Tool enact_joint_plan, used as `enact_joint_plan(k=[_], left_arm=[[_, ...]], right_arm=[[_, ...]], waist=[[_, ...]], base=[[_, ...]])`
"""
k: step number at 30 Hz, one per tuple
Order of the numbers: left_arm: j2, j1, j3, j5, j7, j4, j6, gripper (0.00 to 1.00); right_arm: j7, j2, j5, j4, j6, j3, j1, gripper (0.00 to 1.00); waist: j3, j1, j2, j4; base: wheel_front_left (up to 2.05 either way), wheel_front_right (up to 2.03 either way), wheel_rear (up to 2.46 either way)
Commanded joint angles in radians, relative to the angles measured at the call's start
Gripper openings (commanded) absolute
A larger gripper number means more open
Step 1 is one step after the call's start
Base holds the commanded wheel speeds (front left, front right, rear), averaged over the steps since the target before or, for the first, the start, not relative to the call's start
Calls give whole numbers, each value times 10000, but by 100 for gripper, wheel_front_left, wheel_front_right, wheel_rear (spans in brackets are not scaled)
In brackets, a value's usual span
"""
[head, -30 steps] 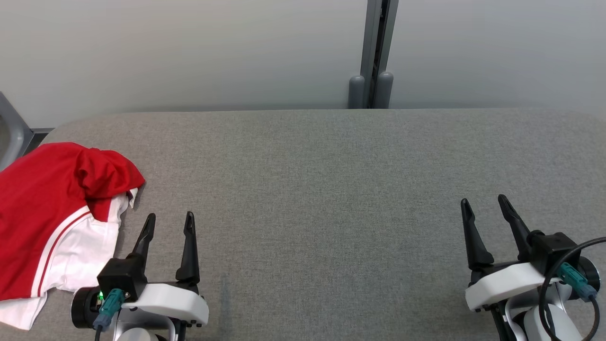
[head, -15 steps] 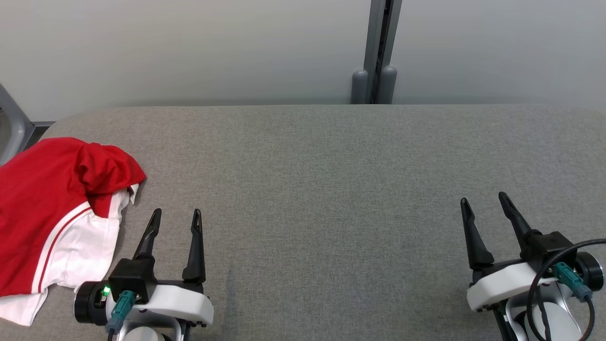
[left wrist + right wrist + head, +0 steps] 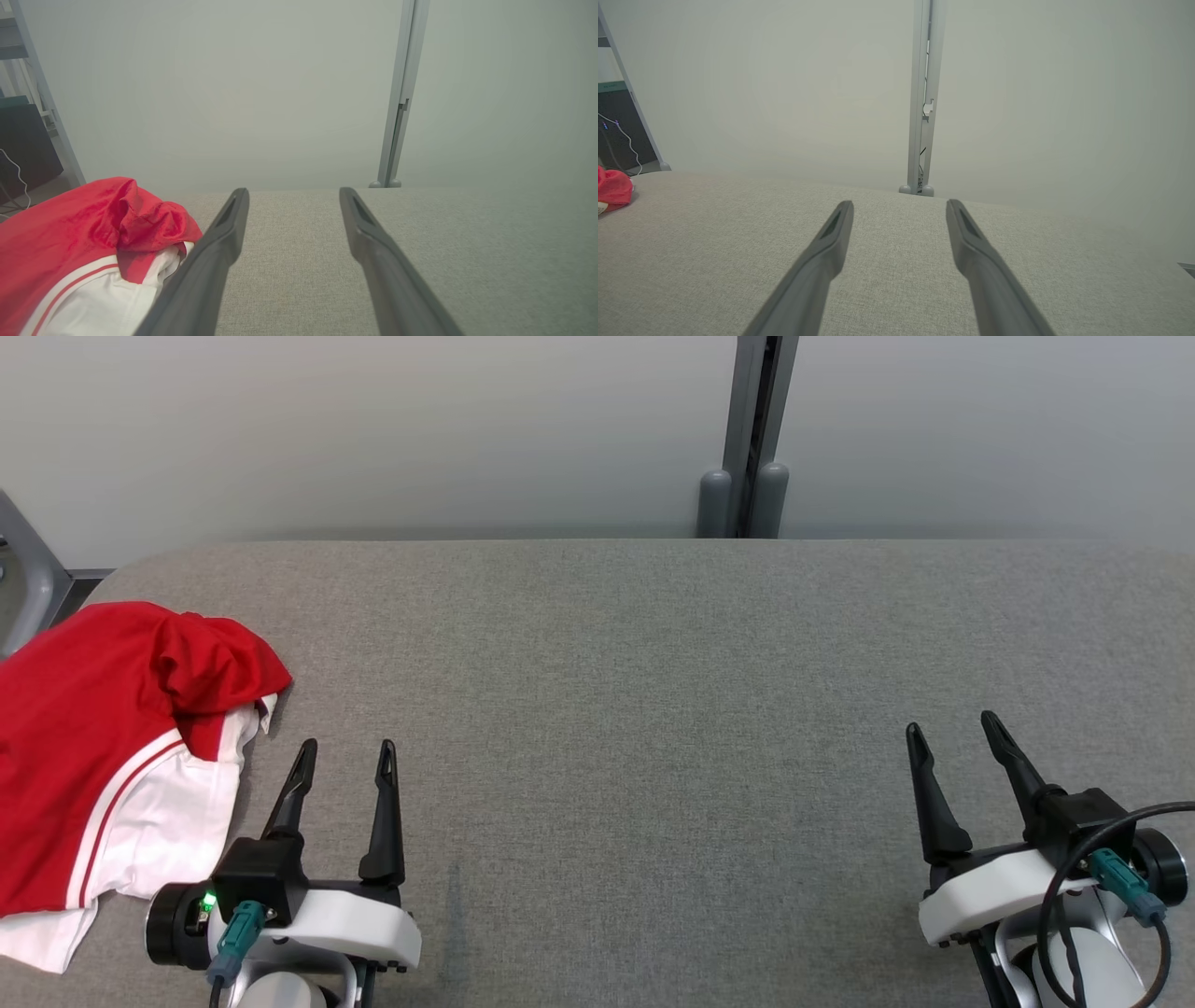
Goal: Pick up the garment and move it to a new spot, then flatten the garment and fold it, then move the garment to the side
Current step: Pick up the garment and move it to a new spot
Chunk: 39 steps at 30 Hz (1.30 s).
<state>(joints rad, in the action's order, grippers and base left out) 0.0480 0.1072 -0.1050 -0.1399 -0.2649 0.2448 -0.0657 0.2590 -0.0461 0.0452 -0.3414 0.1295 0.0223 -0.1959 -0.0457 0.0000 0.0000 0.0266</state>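
Note:
The garment (image 3: 84, 728) lies crumpled at the table's left end, red cloth with a white part edged by a red stripe; its left side runs out of the head view. No lettering shows. My left gripper (image 3: 346, 747) stands open just to the right of it, close to its white part and not touching. In the left wrist view the garment (image 3: 84, 233) bunches beside the left finger of that open gripper (image 3: 293, 191). My right gripper (image 3: 949, 723) stands open far to the right over bare table, and its wrist view has the garment (image 3: 612, 189) at the far left edge.
The grey fabric-covered table (image 3: 653, 663) stretches wide between the two grippers. Behind it is a pale wall with a grey upright post (image 3: 752, 439). A grey frame (image 3: 28, 579) stands off the table's left end, with a dark shelf unit (image 3: 23, 140) behind it.
The whole head view has shifted slightly, so the camera moved. My left gripper has edged a little forward and to the right. Both grippers stay open and the garment lies as before.

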Motion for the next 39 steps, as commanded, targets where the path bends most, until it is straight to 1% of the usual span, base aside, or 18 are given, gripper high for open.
enact_joint_plan(k=[1,14,24,30,39], left_arm=[[45,86,40,-9,-20,38,-28,100],[45,59,128,-168,-20,147,-15,100],[45,40,180,-283,-20,115,-72,100],[42,-19,348,-333,-21,128,-87,100],[45,-150,503,-562,-21,109,-183,100]], right_arm=[[71,-79,40,-33,22,12,-69,100],[72,-79,199,-54,22,226,-11,100],[64,-79,418,-132,21,551,123,100],[64,-79,524,-177,21,752,147,100],[63,-76,660,-268,21,1010,193,100]], waist=[[8,0,0,18],[103,0,0,223],[147,0,0,689],[212,0,0,1141],[346,0,0,2135]], base=[[0,0,0],[0,0,0],[0,0,0],[0,0,0],[0,0,0]])
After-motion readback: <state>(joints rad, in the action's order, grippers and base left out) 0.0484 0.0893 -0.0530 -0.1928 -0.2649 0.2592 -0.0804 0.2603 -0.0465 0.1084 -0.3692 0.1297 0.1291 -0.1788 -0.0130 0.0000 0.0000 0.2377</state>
